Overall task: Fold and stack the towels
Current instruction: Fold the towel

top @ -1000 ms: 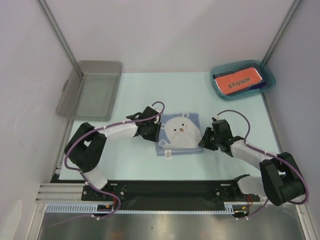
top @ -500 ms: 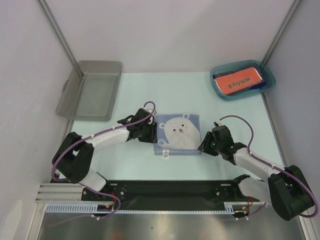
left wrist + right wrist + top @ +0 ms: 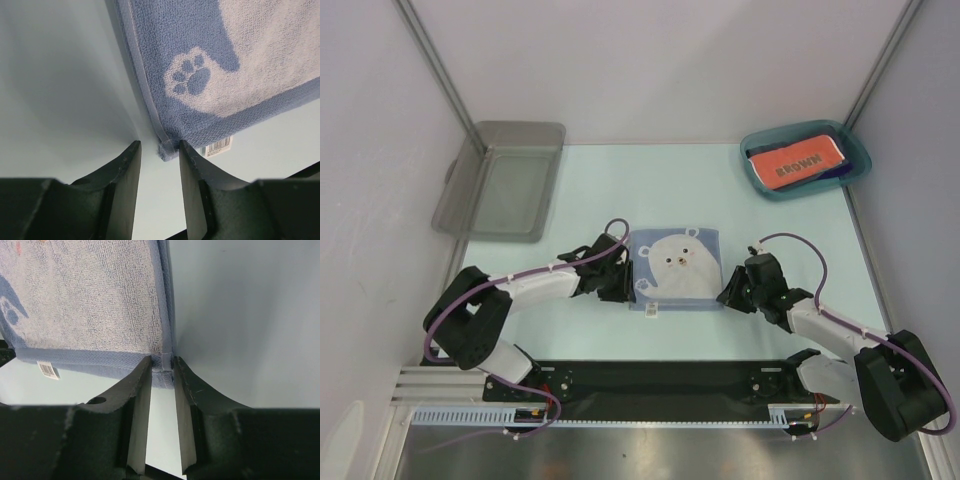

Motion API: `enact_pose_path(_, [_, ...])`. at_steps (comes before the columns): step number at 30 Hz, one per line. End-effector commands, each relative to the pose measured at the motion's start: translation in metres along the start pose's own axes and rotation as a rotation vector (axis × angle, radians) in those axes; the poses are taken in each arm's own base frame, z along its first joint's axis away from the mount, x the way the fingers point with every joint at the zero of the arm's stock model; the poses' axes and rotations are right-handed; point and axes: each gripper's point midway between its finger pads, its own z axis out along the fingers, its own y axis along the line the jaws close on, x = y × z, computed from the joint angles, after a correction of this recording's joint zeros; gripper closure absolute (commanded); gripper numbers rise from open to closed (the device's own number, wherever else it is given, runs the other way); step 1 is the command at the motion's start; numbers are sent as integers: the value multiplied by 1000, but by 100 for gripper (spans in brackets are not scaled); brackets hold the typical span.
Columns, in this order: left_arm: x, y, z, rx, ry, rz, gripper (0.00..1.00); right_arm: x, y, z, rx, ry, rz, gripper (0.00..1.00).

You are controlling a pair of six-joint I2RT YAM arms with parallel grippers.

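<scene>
Taking the flat towel (image 3: 677, 270) as landmark: lies spread in the middle of the table (image 3: 600, 200). At its near-left corner, the left claw (image 3: 625, 287), that corner inside the gap between the parted fingers. At its near-right corner, the right claw (image 3: 725, 293), fingers still parted around that corner. Touching its near edge, toward the left, a tag (image 3: 656, 308). Well behind and left, an open bin (image 3: 500, 180). Well behind and right, a second bin (image 3: 756, 172), a folded towel (image 3: 796, 160) inside.

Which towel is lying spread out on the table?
The pale blue bear-print towel; the orange-red BROWN towel sits folded in the teal bin instead.
</scene>
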Motion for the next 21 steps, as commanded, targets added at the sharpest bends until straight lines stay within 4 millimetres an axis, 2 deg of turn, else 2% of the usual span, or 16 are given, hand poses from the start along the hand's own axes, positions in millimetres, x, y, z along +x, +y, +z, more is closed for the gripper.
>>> enact_pose_path(1, [-7,-5,0,12,-36,-21,58,8,-8,1,26,17,-5,72])
enact_pose_path(7, [-13,-12,-5,34,-44,-20,59,8,-8,0,21,14,-11,83])
enact_pose_path(10, [-14,-14,-5,39,-43,-19,69,7,-7,-1,18,13,-16,87])
enact_pose_path(11, [-14,-14,-6,35,-40,-18,78,7,-7,-1,18,13,-16,88])
enact_pose_path(14, [-18,-14,-9,24,-46,-12,97,5,-6,-2,20,13,-22,90])
enact_pose_path(15, [-20,-14,-10,20,-49,-9,100,3,-4,-2,16,10,-24,92])
enact_pose_path(19, [-28,-16,-17,4,-64,-2,100,-3,1,-4,15,1,-35,100])
enact_pose_path(21, [-28,-16,-19,1,-59,-1,100,-6,1,-6,22,1,-47,100])
